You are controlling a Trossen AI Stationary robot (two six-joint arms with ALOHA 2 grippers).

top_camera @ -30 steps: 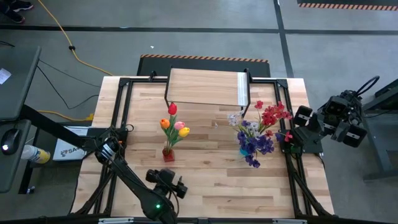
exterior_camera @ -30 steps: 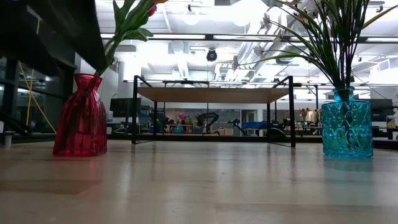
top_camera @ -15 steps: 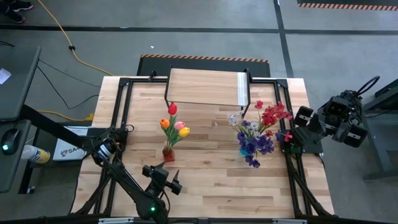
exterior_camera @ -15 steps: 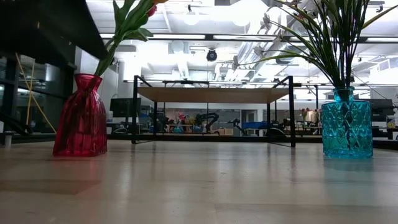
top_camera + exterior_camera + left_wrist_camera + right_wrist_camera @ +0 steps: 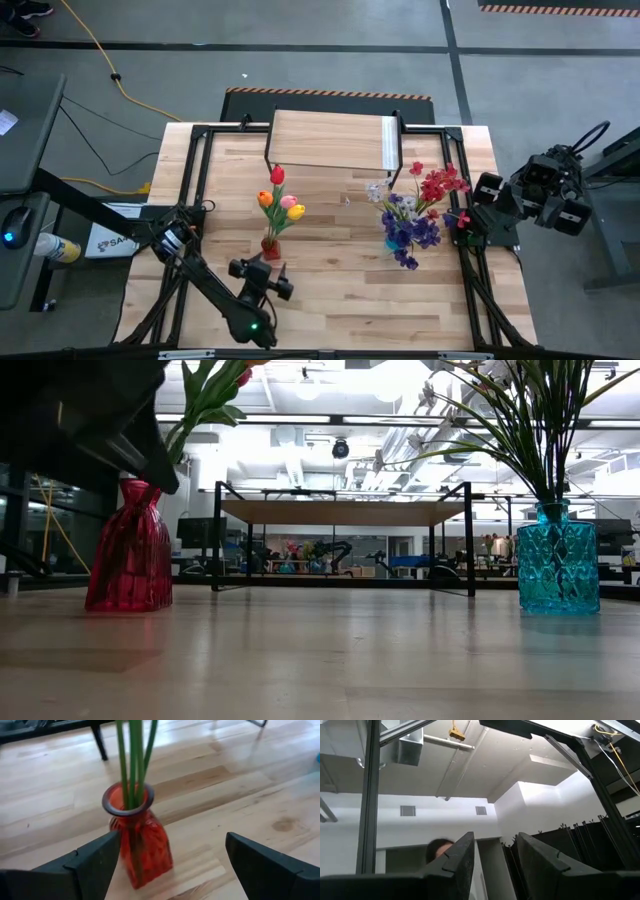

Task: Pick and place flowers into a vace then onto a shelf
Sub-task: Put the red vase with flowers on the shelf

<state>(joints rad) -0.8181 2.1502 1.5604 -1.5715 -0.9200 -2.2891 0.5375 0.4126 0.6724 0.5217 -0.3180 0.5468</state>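
A red glass vase (image 5: pixel 271 247) (image 5: pixel 141 845) stands on the table left of centre and holds the tulip flowers (image 5: pixel 280 200). A blue vase (image 5: pixel 397 240) at centre right holds purple, white and red sprays (image 5: pixel 425 195). The shelf (image 5: pixel 335 140) stands at the far edge. My left gripper (image 5: pixel 266 272) (image 5: pixel 172 870) is open just on the near side of the red vase. In the left wrist view its fingers (image 5: pixel 95 865) stand to either side of the vase's body, which sits nearer one of them. My right gripper (image 5: pixel 495 860) is raised off the table's right edge, slightly open, with nothing between its fingers.
Black frame rails (image 5: pixel 195 190) run along the table's left and right sides. Bare wood (image 5: pixel 340 290) lies between the two vases and toward the near edge. The shelf's black legs (image 5: pixel 217 535) stand behind the vases. My left arm (image 5: pixel 90 420) fills the upper left of the low view.
My left gripper has moved toward the far edge, closing on the red vase, and has tipped further downward. In the low view its dark arm now reaches down in front of the vase's neck. Its fingers stay open. The vases have not moved.
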